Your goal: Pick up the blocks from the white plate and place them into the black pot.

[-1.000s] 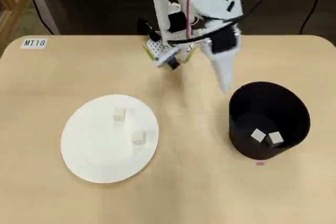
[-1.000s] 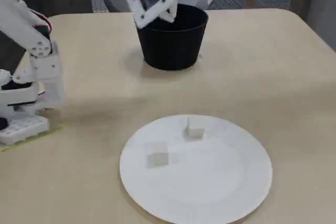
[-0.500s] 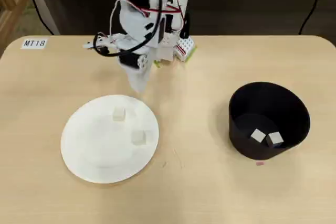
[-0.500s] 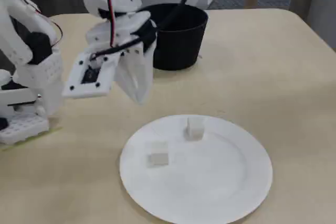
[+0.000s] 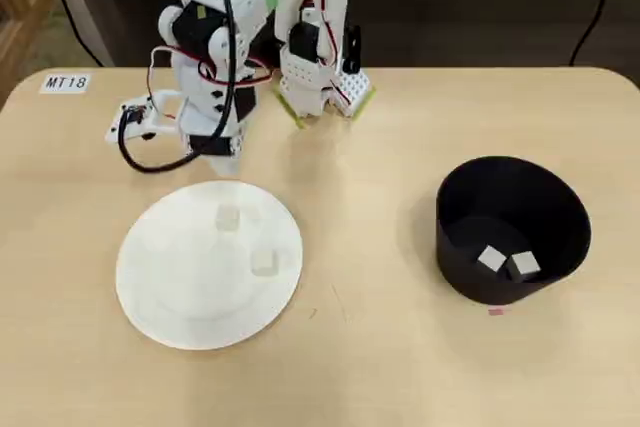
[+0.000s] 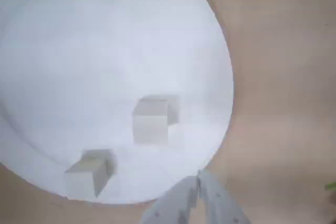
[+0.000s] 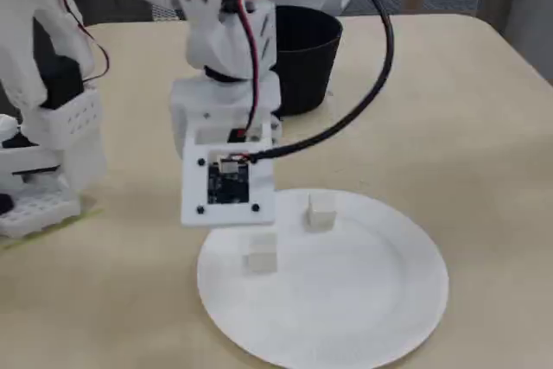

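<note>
The white plate lies on the left half of the table with two pale blocks on it, one near its far rim and one toward its right side. The black pot stands at the right and holds two more blocks. My gripper hangs over the plate's rim, shut and empty. In the wrist view, the nearest block is just ahead of the fingertips and another is to the left. In the fixed view the camera mount hides the fingers, with the blocks below.
The arm's base is clamped at the table's far edge. A label reading MT18 is stuck at the far left corner. A black cable loops beside the arm. In the fixed view the pot stands behind the arm.
</note>
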You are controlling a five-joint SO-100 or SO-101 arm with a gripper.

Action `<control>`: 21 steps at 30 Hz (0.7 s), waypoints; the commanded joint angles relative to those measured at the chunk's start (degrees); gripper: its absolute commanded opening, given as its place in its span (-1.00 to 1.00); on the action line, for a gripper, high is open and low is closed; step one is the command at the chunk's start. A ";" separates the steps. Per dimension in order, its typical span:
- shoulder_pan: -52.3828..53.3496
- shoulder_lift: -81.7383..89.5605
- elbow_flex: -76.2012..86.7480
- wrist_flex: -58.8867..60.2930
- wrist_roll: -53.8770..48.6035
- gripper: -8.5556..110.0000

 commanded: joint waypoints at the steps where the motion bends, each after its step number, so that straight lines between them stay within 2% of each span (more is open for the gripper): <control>1: 0.00 -2.29 -3.08 -0.35 1.41 -0.90; 3: 0.00 -3.52 -3.16 -1.23 3.25 -0.88; 11: 0.62 -2.90 -3.08 -0.53 6.59 -0.34; 14: 0.09 -3.60 -2.64 -0.44 8.44 -0.26; 21: -0.44 -5.63 -3.25 -1.32 10.90 -0.22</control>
